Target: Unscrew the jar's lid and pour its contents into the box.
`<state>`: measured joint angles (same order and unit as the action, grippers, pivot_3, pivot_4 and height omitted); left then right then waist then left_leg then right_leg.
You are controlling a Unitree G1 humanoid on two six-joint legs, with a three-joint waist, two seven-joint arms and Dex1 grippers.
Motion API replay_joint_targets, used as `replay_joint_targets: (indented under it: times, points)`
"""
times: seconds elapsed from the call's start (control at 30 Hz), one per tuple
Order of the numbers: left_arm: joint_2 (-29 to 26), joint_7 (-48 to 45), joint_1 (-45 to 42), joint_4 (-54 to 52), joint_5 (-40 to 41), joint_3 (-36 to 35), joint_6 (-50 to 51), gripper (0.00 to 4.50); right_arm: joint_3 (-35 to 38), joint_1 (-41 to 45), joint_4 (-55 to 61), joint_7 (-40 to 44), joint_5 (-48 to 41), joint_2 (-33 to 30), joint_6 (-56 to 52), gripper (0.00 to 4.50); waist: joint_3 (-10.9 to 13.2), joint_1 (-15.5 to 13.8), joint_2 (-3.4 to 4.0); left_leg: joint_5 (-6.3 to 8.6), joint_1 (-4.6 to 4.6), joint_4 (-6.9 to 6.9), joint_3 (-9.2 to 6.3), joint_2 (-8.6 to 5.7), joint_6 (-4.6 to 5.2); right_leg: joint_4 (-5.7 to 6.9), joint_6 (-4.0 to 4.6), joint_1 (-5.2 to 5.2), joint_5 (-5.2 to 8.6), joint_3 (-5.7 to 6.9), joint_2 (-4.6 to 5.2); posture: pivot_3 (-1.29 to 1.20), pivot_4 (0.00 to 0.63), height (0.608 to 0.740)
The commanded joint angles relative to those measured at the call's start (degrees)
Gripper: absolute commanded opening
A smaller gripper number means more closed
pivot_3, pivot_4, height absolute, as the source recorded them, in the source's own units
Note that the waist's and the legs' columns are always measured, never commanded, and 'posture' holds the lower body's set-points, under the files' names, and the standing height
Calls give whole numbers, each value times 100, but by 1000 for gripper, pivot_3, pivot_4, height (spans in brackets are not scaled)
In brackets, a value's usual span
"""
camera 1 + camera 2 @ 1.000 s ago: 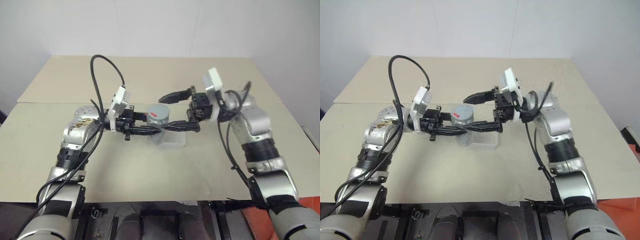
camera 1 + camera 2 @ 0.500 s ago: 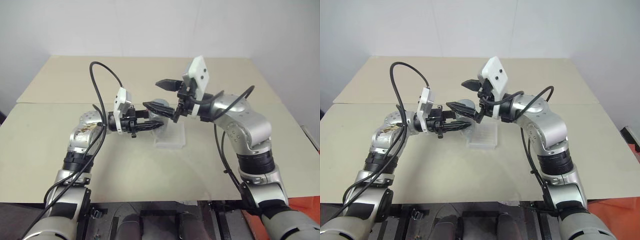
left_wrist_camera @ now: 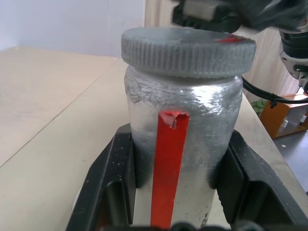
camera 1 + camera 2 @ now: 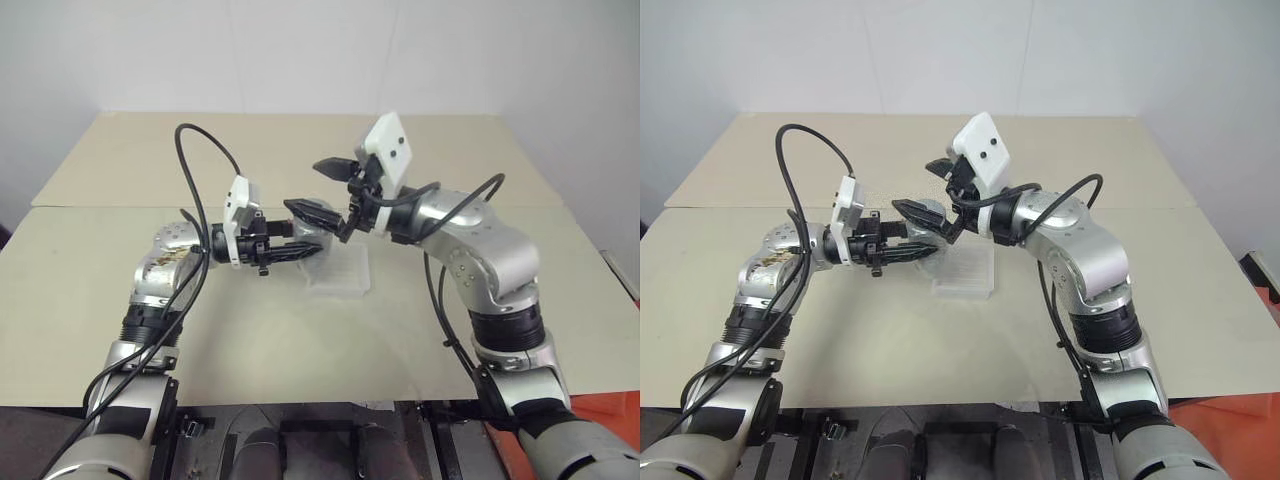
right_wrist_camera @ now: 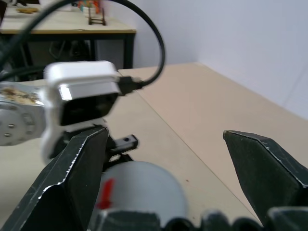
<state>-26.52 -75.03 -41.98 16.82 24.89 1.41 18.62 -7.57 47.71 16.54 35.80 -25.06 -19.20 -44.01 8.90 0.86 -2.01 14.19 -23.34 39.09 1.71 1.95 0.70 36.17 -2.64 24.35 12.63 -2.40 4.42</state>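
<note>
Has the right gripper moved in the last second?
Yes. The right gripper swung up and toward the table's left, its open fingers now above the lid.

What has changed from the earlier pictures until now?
The right hand, open, let go of the lid a second ago, turned its wrist back and rose, and now straddles the lid without closing. The left hand stayed shut on the jar, over the box. The lid is still on.
</note>
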Motion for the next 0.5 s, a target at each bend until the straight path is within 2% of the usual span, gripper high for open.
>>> replay_joint_targets:
  times: [0.03, 0.5]
  points:
    - [-17, 11, -92, -182, 108, -109, -73, 1861, 100, -106, 403, -91, -106, -48, -121, 4486, 0, 0, 0, 0, 0, 0, 0, 0, 0, 0, 0, 0, 0, 0, 0, 0, 150, 740]
    - [-73, 15, -95, -240, 153, -162, -56, 1861, 171, -103, -260, -399, 264, -25, -21, 4486, 0, 3, 0, 0, 0, -1, 0, 0, 0, -5, 0, 0, 0, 0, 0, 0, 150, 740]
